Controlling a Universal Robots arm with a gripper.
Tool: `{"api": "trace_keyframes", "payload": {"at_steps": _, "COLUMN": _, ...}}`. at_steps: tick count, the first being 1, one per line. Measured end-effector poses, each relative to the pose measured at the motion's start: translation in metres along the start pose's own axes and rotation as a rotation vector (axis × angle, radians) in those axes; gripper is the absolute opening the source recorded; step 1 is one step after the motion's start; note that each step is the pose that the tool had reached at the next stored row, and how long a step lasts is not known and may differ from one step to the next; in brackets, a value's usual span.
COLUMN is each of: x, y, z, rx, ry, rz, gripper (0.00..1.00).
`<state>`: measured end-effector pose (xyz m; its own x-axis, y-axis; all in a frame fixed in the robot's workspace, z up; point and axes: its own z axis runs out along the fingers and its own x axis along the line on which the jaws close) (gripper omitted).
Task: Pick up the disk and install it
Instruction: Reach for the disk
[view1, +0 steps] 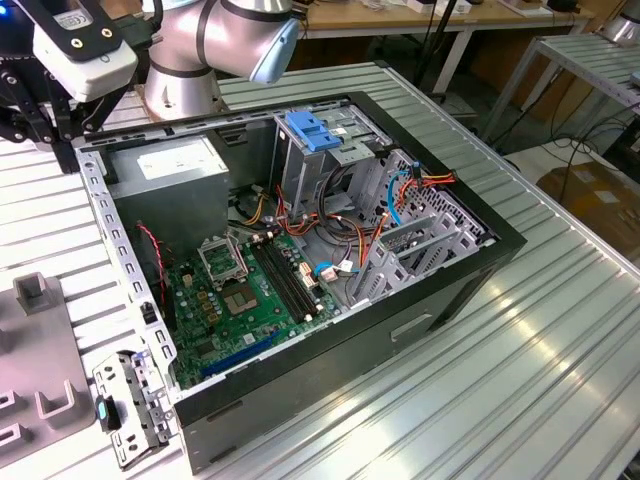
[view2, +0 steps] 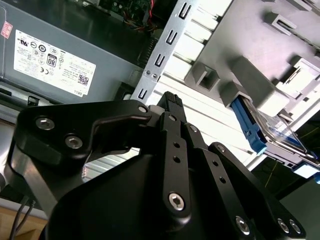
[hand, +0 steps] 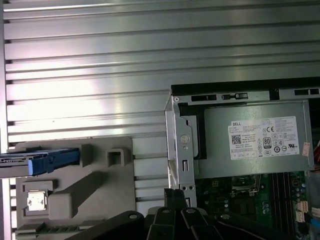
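The disk (hand: 35, 161) stands on edge in a slot of a grey plastic fixture (hand: 75, 200) on the table, with a blue carrier rail along its edge. In the second wrist view the disk (view2: 277, 135) shows its blue rail and shiny flat face in the same fixture (view2: 240, 75). My gripper (hand: 173, 194) hangs above the ribbed table between the fixture and the corner of the open computer case (hand: 180, 135), well apart from the disk. Its black fingers (view2: 171, 100) meet at one narrow tip, shut on nothing.
The open computer case (view1: 450, 300) lies on the ribbed metal table (view1: 560, 330). Inside are a grey power supply (view1: 165, 175), a motherboard (view1: 240, 290), loose cables and a tall metal cage with a light-blue latch (view1: 315, 130). A loose metal bracket (view1: 125, 405) lies beside the case.
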<state>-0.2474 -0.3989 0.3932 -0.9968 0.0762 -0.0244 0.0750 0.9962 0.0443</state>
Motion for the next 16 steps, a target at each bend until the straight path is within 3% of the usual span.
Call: {"api": "trace_keyframes", "payload": {"at_steps": 16, "x": 0.0064, "y": -0.0005, "z": -0.0001, "rx": 0.0000, "ry": -0.0001, "rz": 0.000, "gripper": 0.11}}
